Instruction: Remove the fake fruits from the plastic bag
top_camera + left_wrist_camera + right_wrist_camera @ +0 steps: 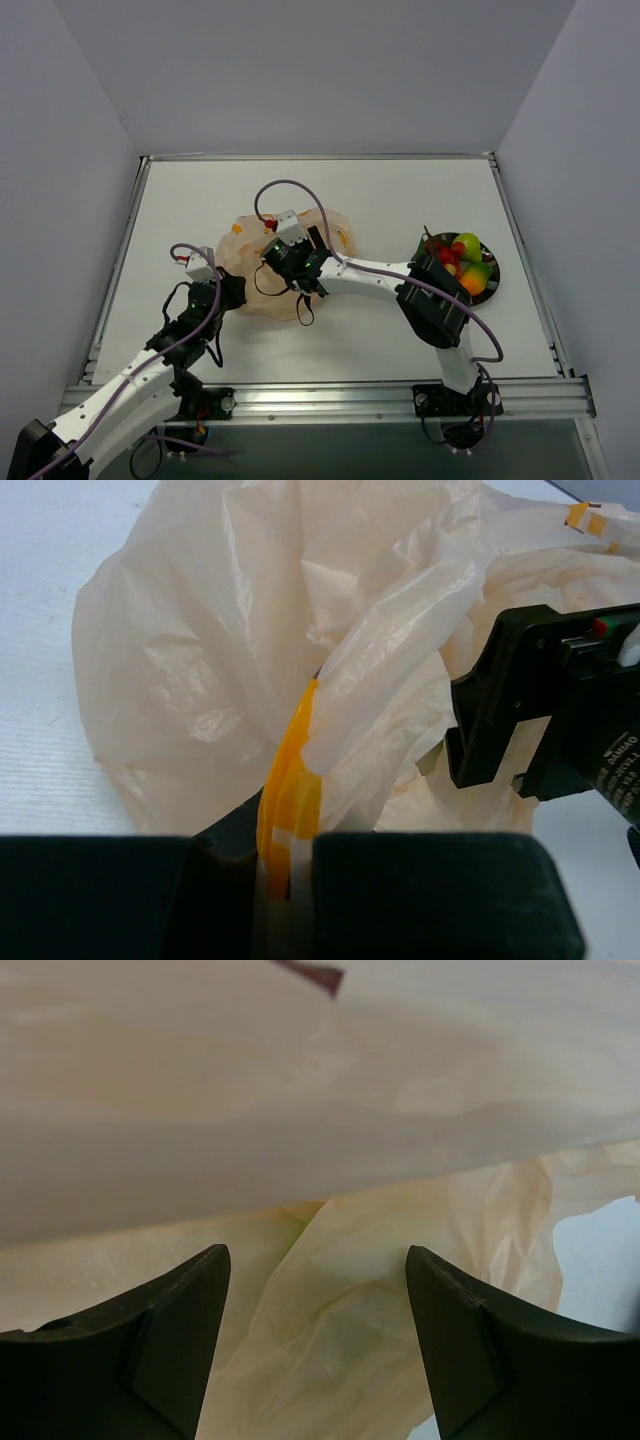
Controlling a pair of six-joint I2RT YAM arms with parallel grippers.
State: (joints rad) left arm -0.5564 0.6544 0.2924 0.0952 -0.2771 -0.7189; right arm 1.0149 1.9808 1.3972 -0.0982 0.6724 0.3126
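Currently, the fake fruits (463,262) that could be seen lay heaped on a dark round plate (497,287) at the right side of the table (200,200), well apart from the plastic bag (245,262); yellow-green, red and orange pieces touched one another there. The bag sat crumpled near the middle of the table, and its folds were too cloudy for me to tell whether any fruit was inside. In the right wrist view a faint green tint showed through the film (300,1090), but I could not identify it. My left gripper (290,865) was clenched on the bag's loop handle (290,780), with the orange-yellow strip pinched upright between the two fingers and the bag (220,650) billowing up beyond them. My right gripper (318,1260) was released, its jaws standing wide apart with nothing between them, and it pointed into the bag's wrinkled film. From above, that gripper (298,262) sat over the middle of the bag, just beside my left gripper (232,290) at the bag's near-left edge. My right arm's elbow covered the near-left part of the plate.
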